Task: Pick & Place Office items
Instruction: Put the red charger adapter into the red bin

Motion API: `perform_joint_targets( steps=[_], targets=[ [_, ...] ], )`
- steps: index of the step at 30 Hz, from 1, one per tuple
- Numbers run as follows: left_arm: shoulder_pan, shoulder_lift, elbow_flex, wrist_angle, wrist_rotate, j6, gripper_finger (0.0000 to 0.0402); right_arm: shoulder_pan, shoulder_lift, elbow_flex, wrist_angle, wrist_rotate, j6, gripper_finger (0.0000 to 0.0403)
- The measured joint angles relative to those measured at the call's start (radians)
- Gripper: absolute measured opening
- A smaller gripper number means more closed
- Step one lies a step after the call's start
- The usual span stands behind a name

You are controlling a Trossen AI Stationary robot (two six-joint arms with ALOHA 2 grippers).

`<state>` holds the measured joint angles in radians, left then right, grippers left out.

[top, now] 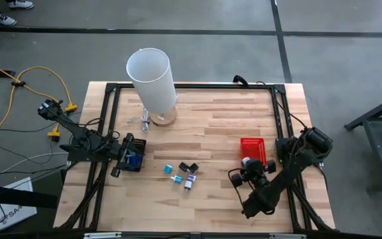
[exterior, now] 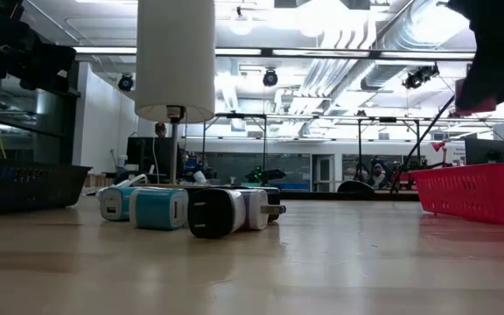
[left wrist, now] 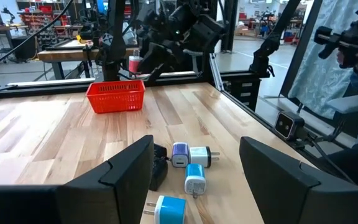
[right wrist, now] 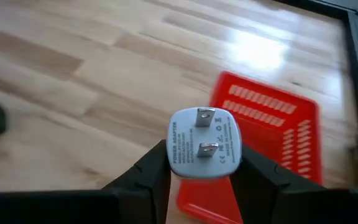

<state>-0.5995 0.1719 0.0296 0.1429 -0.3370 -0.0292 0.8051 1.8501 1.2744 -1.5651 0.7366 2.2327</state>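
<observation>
Left arm at the table's nine-o'clock edge, stretched toward three o'clock, high over the wood. Left gripper [top: 126,159] [left wrist: 194,180] level, pointing toward three o'clock, fingers [left wrist: 126,171] spread wide with nothing between them.

Right arm entering from the three-o'clock edge, reaching toward eight o'clock, raised off the surface. Right gripper [top: 244,174] [right wrist: 202,168] tilted downward, fingers [right wrist: 151,168] closed against the sides of a white plug adapter [right wrist: 204,143], prongs facing the wrist camera.
</observation>
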Motion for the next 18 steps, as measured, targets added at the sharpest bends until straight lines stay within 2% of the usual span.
perform_joint_targets(
  steps=[3, 10, 14, 18],
  targets=[
    [0.000, 0.000, 0.000, 0.000, 0.000, 0.000, 0.0233, 0.000, -0.034, -0.057, 0.023, -0.019, 0.030, 0.0130],
    [0.000, 0.000, 0.000, 0.000, 0.000, 0.000, 0.0233, -0.015, -0.207, -0.321, 0.271, -0.022, 0.042, 0.0130],
    [0.000, 0.000, 0.000, 0.000, 0.000, 0.000, 0.0233, -0.054, -0.290, -0.461, 0.429, -0.022, -0.012, 0.0130],
    [0.000, 0.000, 0.000, 0.000, 0.000, 0.000, 0.0233, -0.123, -0.311, -0.541, 0.516, -0.049, -0.084, 0.0130]
  ],
)
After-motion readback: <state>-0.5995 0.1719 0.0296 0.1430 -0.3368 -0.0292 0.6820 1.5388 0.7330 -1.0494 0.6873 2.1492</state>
